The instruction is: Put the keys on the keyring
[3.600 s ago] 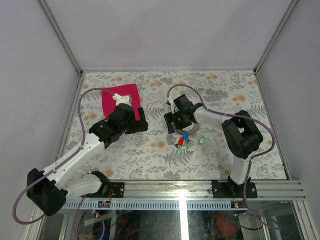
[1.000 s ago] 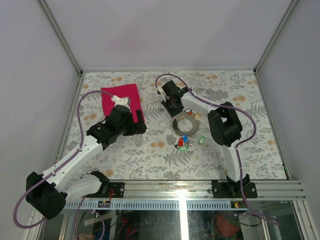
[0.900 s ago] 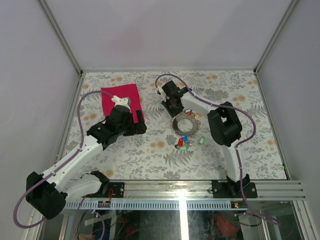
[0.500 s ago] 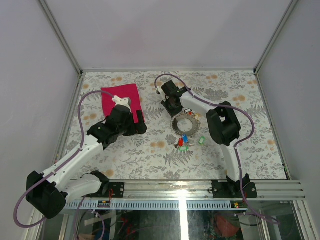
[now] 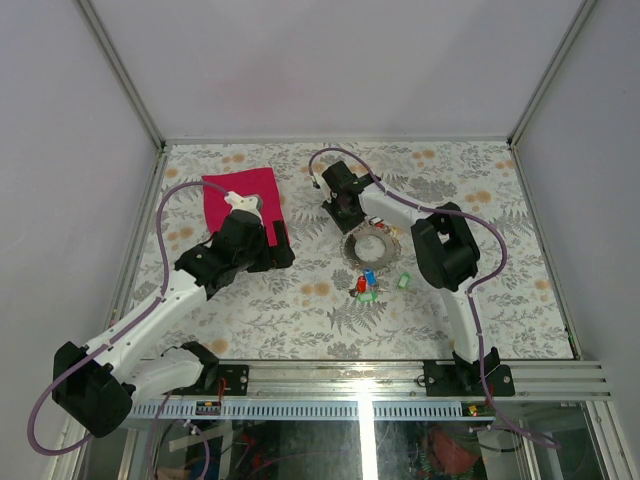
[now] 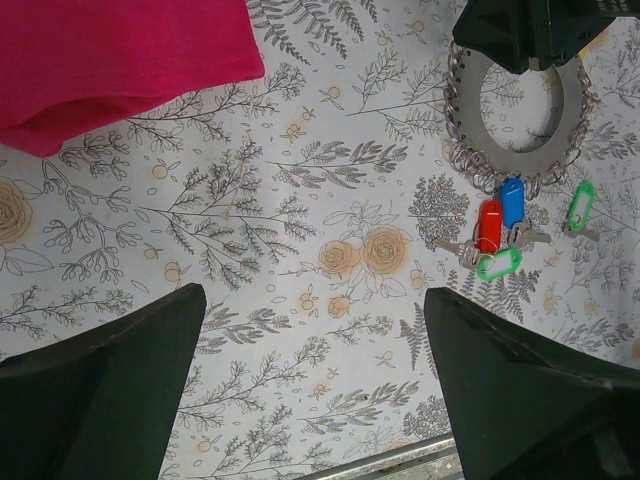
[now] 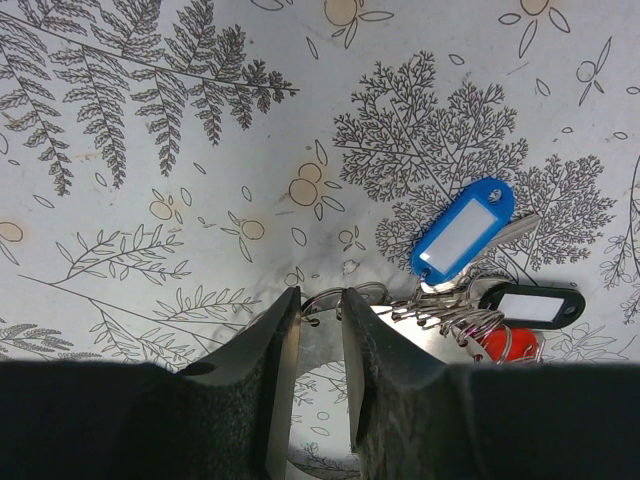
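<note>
1. While the right gripper (image 7: 312, 300) is still part open at the upper rim of the keyring (image 6: 520, 165), this grey ring lies flat at the upper right of the left wrist view.
2. The keys (image 6: 500, 230), with red, blue and green tags, lie just at its lower edge.
3. The left gripper (image 6: 312, 295) hovers with fingers spread wide, near the magenta cloth (image 6: 110, 50).

Far arc of the keyring (image 6: 517, 163), apparently behind the right end effector (image 6: 527, 40).
</note>
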Action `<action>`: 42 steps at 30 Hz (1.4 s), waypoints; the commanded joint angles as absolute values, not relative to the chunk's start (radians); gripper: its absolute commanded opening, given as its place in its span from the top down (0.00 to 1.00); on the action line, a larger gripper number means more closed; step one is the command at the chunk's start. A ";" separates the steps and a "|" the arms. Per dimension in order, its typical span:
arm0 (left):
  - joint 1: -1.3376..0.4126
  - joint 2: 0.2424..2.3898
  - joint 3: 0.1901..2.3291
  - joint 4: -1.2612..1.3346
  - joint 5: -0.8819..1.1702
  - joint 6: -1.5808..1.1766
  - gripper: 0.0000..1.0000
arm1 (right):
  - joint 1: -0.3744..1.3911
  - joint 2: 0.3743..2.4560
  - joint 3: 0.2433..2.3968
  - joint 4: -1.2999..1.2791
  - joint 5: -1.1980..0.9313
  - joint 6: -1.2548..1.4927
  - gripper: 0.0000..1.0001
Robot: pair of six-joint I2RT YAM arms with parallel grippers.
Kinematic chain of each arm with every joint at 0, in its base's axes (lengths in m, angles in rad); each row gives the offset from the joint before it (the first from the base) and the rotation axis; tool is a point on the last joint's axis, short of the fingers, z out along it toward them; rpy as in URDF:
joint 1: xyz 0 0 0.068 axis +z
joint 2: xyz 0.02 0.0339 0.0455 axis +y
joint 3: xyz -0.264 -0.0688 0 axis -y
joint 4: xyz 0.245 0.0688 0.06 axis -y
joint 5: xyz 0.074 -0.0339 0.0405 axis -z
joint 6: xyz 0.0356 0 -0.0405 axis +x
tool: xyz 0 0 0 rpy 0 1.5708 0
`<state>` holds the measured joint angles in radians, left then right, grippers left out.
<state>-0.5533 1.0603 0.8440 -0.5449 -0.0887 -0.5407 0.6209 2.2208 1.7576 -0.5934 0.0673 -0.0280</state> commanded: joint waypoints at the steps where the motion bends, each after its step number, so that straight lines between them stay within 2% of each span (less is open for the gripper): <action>1: -0.544 1.059 0.835 -0.483 -0.071 -0.541 0.07 | 0.623 2.239 1.780 -0.599 0.078 -0.043 0.70; 11: -0.545 1.057 0.835 -0.483 -0.067 -0.540 0.07 | 0.623 2.186 1.779 -0.585 0.071 -0.041 0.71; 22: -0.544 1.060 0.831 -0.476 -0.058 -0.542 0.08 | 0.623 2.159 1.780 -0.588 0.092 -0.047 0.77; 27: -0.545 1.056 0.827 -0.476 -0.057 -0.545 0.08 | 0.623 2.172 1.781 -0.592 0.089 -0.048 0.76; 36: -0.545 1.059 0.827 -0.476 -0.054 -0.545 0.08 | 0.623 2.210 1.787 -0.606 0.103 -0.055 0.67; 42: -0.545 1.059 0.824 -0.474 -0.052 -0.545 0.08 | 0.623 2.221 1.787 -0.605 0.100 -0.056 0.69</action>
